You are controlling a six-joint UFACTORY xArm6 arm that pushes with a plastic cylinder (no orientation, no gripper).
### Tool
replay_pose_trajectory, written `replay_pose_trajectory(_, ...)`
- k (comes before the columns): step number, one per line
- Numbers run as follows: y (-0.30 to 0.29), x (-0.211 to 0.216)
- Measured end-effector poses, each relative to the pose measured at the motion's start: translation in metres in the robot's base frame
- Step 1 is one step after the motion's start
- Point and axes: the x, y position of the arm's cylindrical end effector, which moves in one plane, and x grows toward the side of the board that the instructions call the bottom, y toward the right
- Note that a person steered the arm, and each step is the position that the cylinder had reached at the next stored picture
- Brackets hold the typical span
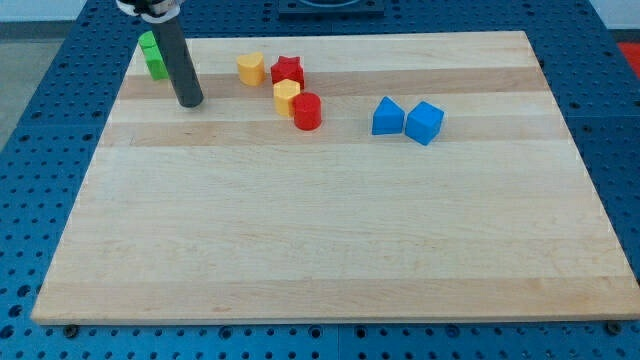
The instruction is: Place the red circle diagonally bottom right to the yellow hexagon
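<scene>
The red circle (307, 111) is a short red cylinder on the wooden board, touching the yellow hexagon (287, 96) on that block's lower right. My tip (191, 102) rests on the board well to the view's left of both, apart from them. A red star (288, 71) sits just above the hexagon. A yellow heart-like block (251, 69) lies to the star's left.
A green block (153, 55) stands near the board's top left corner, partly behind the rod. Two blue blocks, a triangle-like one (388, 117) and a cube (424, 122), sit side by side right of the red circle. The board (330, 230) lies on a blue perforated table.
</scene>
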Motion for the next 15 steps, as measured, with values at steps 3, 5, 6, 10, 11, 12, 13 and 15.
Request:
replay_pose_trajectory(3,0.019,0.011)
replay_pose_trajectory(5,0.061,0.045)
replay_pose_trajectory(6,0.104,0.071)
replay_pose_trajectory(10,0.136,0.044)
replay_pose_trajectory(11,0.136,0.030)
replay_pose_trajectory(12,0.136,0.017)
replay_pose_trajectory(13,0.147,0.006)
replay_pose_trajectory(15,0.146,-0.003)
